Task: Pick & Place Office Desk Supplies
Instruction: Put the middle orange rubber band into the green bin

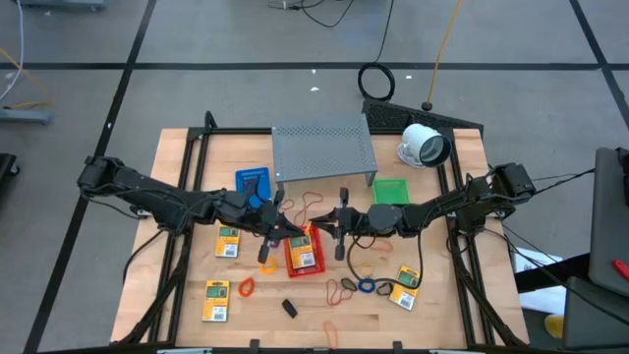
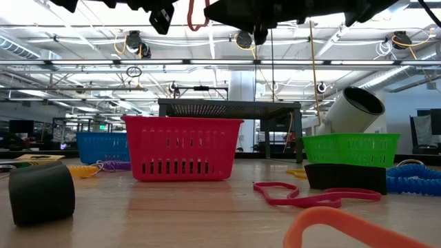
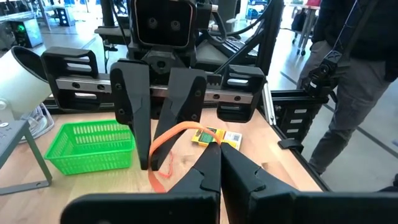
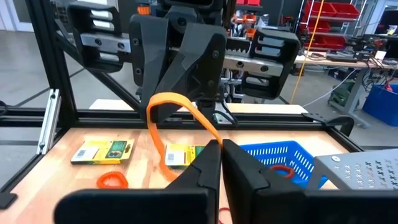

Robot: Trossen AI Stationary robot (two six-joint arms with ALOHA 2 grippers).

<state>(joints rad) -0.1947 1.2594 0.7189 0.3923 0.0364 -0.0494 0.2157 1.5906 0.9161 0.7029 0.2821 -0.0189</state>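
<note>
The wooden table (image 1: 177,324) carries a grey perforated shelf (image 1: 323,149) toward its far edge, with a white round device (image 1: 424,145) near the far right corner. A blue basket (image 1: 255,181) sits just left of the shelf's front, a green basket (image 1: 389,189) just right of it, and a red basket (image 1: 304,258) stands near the middle of the table.

Both arms reach in over the middle, facing each other above the red basket. The left pincer (image 3: 219,163) is pressed together on one end of an orange rubber band (image 4: 177,112); the right pincer (image 4: 221,154) is pressed together on the other end, so the band hangs between them, off the table.

Yellow packets (image 1: 216,300) lie toward the near left corner, and another (image 1: 405,288) toward the near right. Loose rubber bands (image 1: 356,286) lie near the front edge, along with a small black clip (image 1: 290,308).
</note>
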